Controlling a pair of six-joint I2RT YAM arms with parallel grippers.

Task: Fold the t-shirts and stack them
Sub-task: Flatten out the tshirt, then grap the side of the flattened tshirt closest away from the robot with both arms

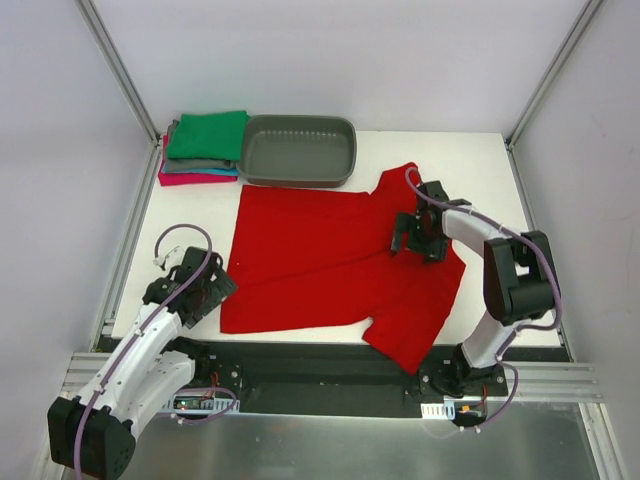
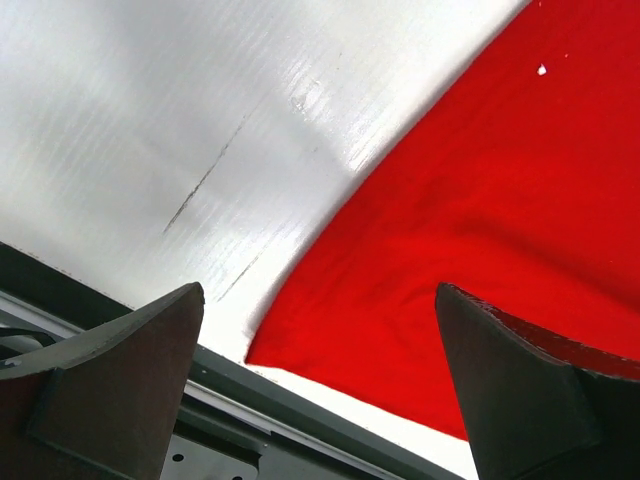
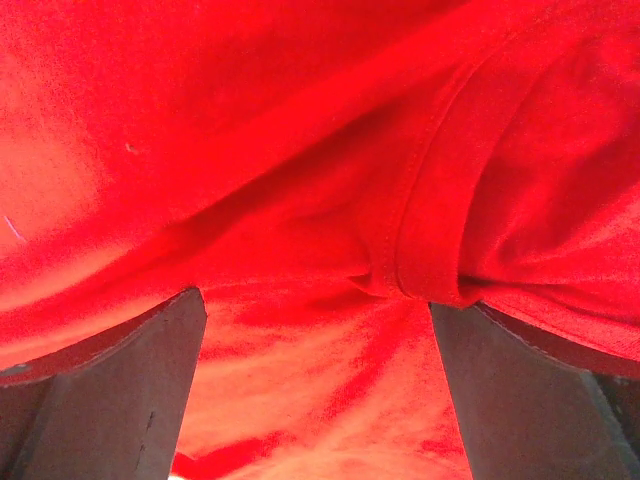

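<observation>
You see the bright red cloth t-shirt (image 1: 310, 260) spread on the white tabletop (image 1: 190, 210), your left tool (image 1: 212, 290) wide open and empty beside its near-left corner, your right tool (image 1: 408, 236) equally open, empty, over its right-hand seam.

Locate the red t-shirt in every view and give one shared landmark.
Top external: red t-shirt spread flat on the white table.
Left wrist: fills the right side, beyond the open left gripper.
Right wrist: fills the frame beyond the open right gripper.
Shared landmark: its near-left hem corner, seen in top external and left wrist only.
</observation>
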